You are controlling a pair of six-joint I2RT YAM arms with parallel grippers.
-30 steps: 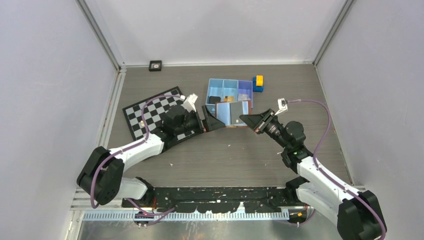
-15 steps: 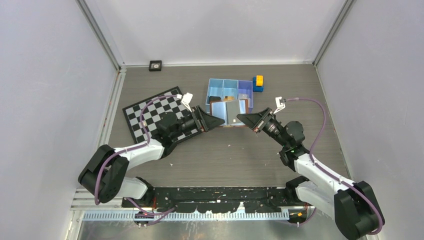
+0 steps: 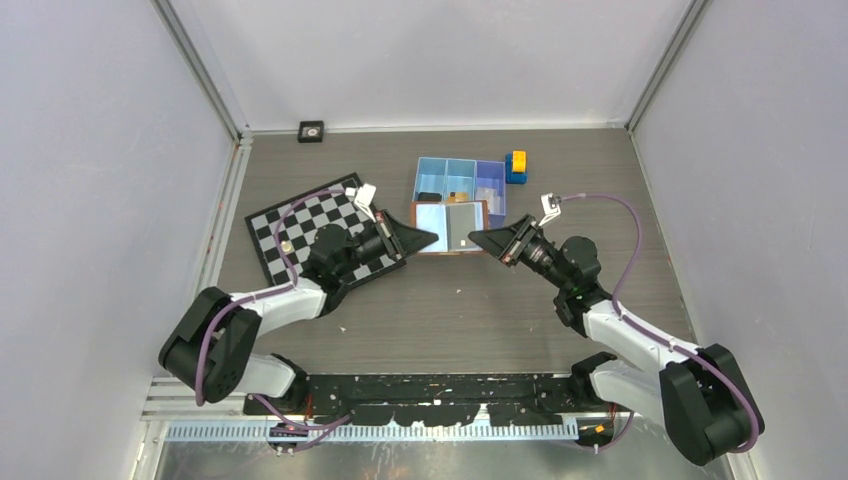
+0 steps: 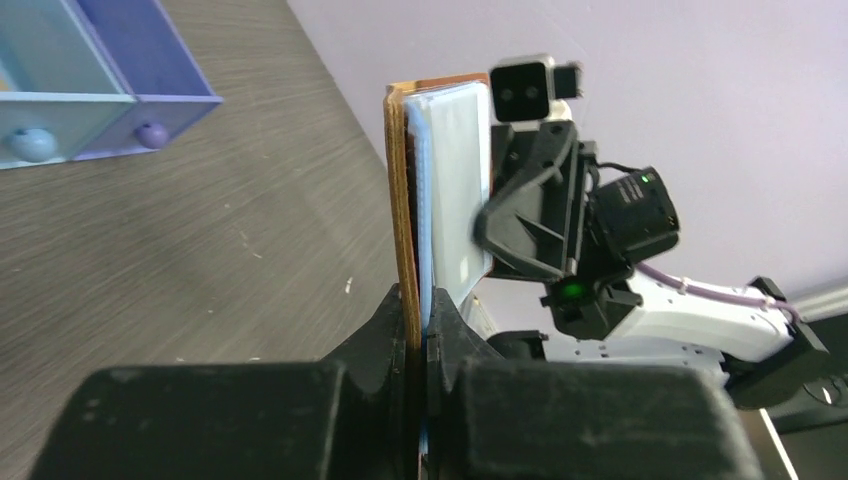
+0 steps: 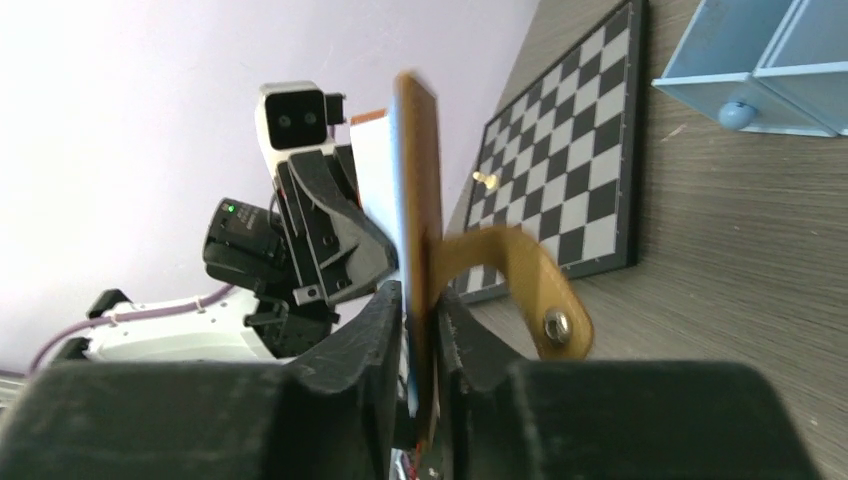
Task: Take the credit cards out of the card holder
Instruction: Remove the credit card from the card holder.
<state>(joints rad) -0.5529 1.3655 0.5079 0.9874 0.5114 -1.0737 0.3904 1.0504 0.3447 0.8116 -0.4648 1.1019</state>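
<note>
The brown card holder hangs open above the table between my two grippers, its grey-silver inside facing up. My left gripper is shut on its left edge. In the left wrist view the fingers pinch the brown cover together with the pale blue inner sleeve lying against it. From the other side my right gripper is loosening its hold on the right edge. In the right wrist view the holder stands edge-on between the jaws, and its snap strap hangs off to the right. Any credit cards still in the holder are hidden.
A blue three-compartment tray stands just behind the holder, with a yellow-and-blue block at its right end. A checkerboard mat lies under the left arm. A small black object sits by the back wall.
My left gripper, open a second ago, has swung its fingers onto the holder's left edge and shut. The right gripper and the holder have shifted slightly left and away.
</note>
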